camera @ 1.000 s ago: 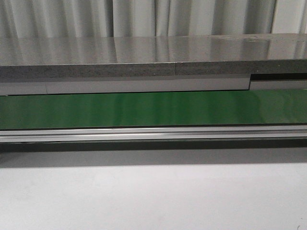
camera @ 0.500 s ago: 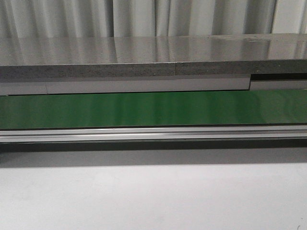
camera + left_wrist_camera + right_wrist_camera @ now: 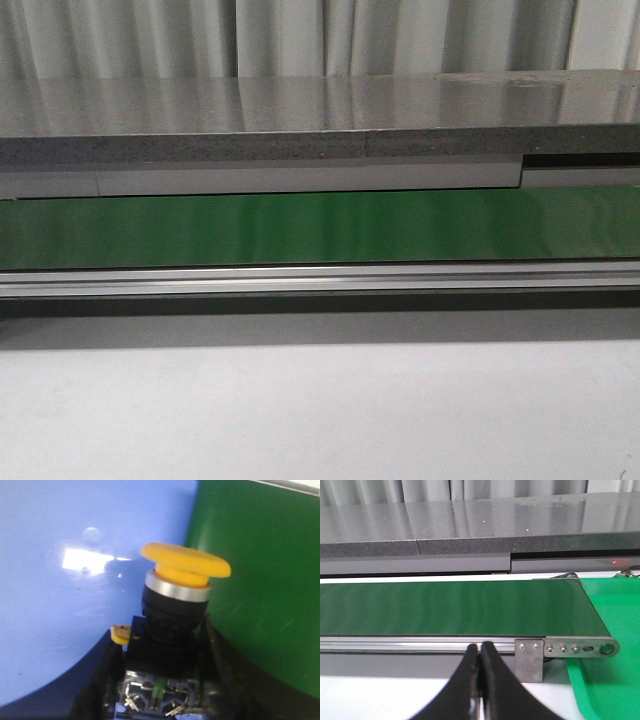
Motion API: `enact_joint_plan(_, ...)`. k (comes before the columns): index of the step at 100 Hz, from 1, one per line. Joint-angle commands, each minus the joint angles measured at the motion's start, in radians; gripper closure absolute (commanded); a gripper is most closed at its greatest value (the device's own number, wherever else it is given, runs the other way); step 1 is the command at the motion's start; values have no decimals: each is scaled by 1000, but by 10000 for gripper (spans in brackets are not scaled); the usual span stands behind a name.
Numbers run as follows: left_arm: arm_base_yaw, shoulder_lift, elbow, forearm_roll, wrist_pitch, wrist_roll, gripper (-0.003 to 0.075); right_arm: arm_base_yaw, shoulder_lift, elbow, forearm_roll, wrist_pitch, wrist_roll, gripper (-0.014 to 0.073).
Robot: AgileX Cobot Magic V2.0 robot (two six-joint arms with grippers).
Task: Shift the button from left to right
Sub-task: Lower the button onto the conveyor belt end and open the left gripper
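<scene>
In the left wrist view the button [image 3: 170, 605], with its round yellow head, silver ring and dark cube body, is clamped between my left gripper's [image 3: 162, 652] black fingers [image 3: 102, 680]. It hangs over the line where a blue surface [image 3: 60, 580] meets the green belt [image 3: 270, 580]. My right gripper [image 3: 479, 650] shows in the right wrist view, shut with nothing between its fingers, in front of the conveyor's aluminium rail [image 3: 395, 644]. Neither gripper nor the button appears in the front view.
The green conveyor belt [image 3: 320, 228] runs across the front view behind an aluminium rail [image 3: 320, 278], with a grey stone ledge [image 3: 320, 120] behind it. A green tray [image 3: 610, 680] lies by the belt's end roller [image 3: 606, 648]. White tabletop [image 3: 320, 410] fills the foreground.
</scene>
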Motion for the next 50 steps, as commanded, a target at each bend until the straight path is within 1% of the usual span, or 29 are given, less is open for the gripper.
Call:
enact_joint_plan(1,-48,-51,-29,-28,-7,1,741,1,-19,-15,-1,-84,-5,661)
enact_joint_plan(18,-99,-49,-29,-28,-6,1,738,1,-19,-15,-1,-84,-5,661)
enact_joint_plan(25,-106,-45,-29,-28,-4,1,703,1,-19,-15,-1,-84,-5,661)
enact_joint_plan(32,-106,-39,-29,-28,3,2,611,1,-19,-15,-1,-84,-5,661)
enact_joint_plan(37,-106,-35,-29,-28,7,2,505,1,-19,-15,-1,-84,-5,661)
enact_joint_plan(39,-106,-33,-29,-28,8,2,475,1,-19,-15,-1,-84,-5,661)
enact_joint_plan(44,-106,-33,-29,-28,8,2,351,1,-19,-15,-1,-84,-5,661)
enact_joint_plan(50,-106,-33,-29,-28,9,2,241,1,-19,-15,-1,-84,-5,661)
